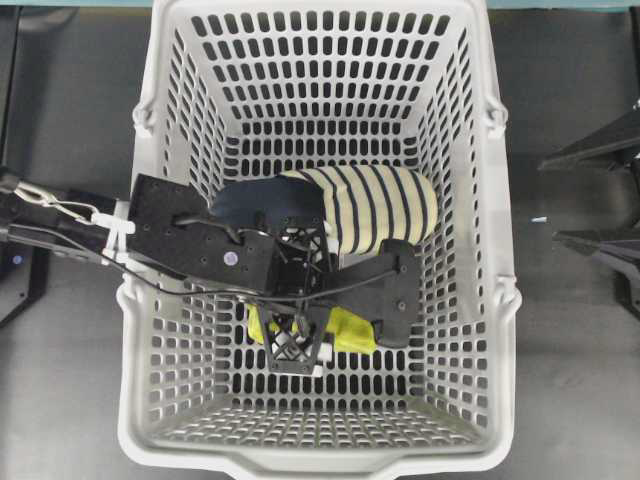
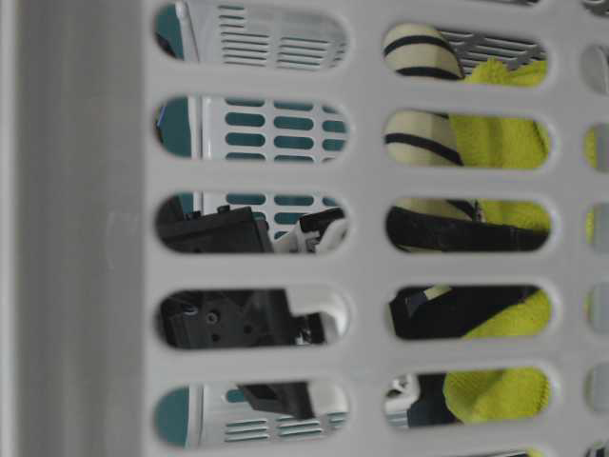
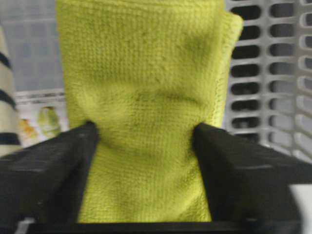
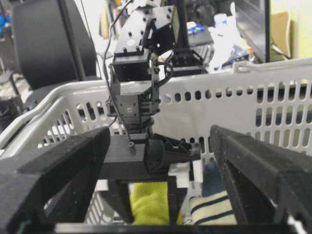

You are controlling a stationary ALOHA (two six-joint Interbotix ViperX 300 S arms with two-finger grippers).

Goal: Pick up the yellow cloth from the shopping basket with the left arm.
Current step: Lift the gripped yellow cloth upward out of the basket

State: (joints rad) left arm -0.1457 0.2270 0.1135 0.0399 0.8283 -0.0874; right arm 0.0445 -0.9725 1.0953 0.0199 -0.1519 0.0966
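The small bright yellow-green microfibre cloth [image 1: 352,330] lies on the floor of the large light grey slotted plastic shopping basket [image 1: 160,300], toward the near end, just beside the cream slipper with navy stripes [image 1: 380,205].

The left arm's black lattice-framed gripper [image 1: 296,352] is down inside the basket, over the cloth. In the left wrist view both black fingers [image 3: 53,165] flank the cloth [image 3: 146,97], each touching an edge where the fabric narrows between them — the jaws are partly closed around it, but whether they pinch it firmly cannot be told.

The right arm's black pointed gripper [image 4: 156,195] stands spread wide and empty outside the basket.

Judgement on the step in hand: the closure needs finishing before any lift, gathering enough fabric between the pads that the soft pad does not slip out. The lift should go straight up, clear of the slipper and the basket wall.

Orientation: the cloth's long axis appears to run away from the wrist camera, roughly in line with the gripper's reach; much of it is hidden in the overhead view.
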